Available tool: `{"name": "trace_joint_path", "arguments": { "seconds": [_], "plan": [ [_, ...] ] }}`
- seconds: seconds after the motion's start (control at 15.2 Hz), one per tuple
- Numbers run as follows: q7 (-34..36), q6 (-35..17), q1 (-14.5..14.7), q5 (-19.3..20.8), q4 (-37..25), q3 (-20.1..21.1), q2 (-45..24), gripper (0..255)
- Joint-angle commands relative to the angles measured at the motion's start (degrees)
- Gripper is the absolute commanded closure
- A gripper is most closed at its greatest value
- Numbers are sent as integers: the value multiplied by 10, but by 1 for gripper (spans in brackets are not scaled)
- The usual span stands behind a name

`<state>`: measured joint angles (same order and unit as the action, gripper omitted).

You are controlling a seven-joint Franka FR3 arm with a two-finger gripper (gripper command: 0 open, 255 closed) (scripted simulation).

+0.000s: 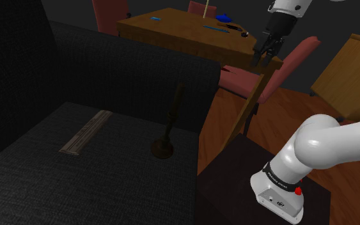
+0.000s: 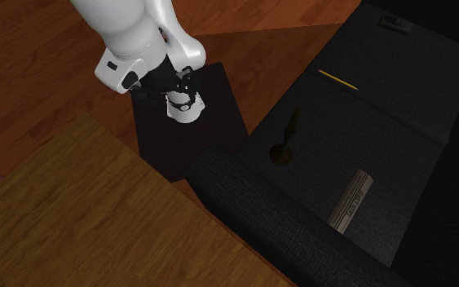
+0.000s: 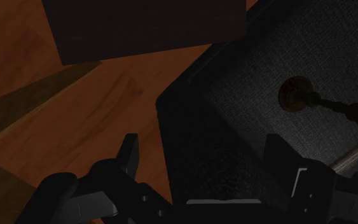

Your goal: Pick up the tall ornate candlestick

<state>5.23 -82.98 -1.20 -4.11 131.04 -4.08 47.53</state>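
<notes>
While fingers (image 3: 130, 154) stand spread | candlestick (image 1: 166, 131) upright on dark sofa seat (image 1: 108, 176) | wood floor (image 1: 293, 105), table (image 1: 165, 29) beyond

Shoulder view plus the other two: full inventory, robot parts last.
candlestick: 1, dark brown, upright on the sofa seat
flat strip: 1, grey-brown, lying on the seat
thin stick: 1, yellow, on the sofa
sofa: 1, black, shoulder view's left
table: 1, brown wood, behind the sofa
small items: several, blue, on the table
chairs: at least 3, reddish, around the table
stand: 1, dark box, beside the sofa
arm: 1, white, on the stand
claw: 1, black, open, raised near the table edge
</notes>
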Motion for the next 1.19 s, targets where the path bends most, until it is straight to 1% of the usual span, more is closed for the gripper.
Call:
{"name": "trace_joint_path", "arguments": {
  "seconds": [0.0,0.59,1.12],
  "plan": [
    [0,0,0,0,0,0,0,0],
    [60,-56,46,-71,-15,80,-119,0],
    [108,-101,84,-119,-65,144,-250,0]
  ]
}}
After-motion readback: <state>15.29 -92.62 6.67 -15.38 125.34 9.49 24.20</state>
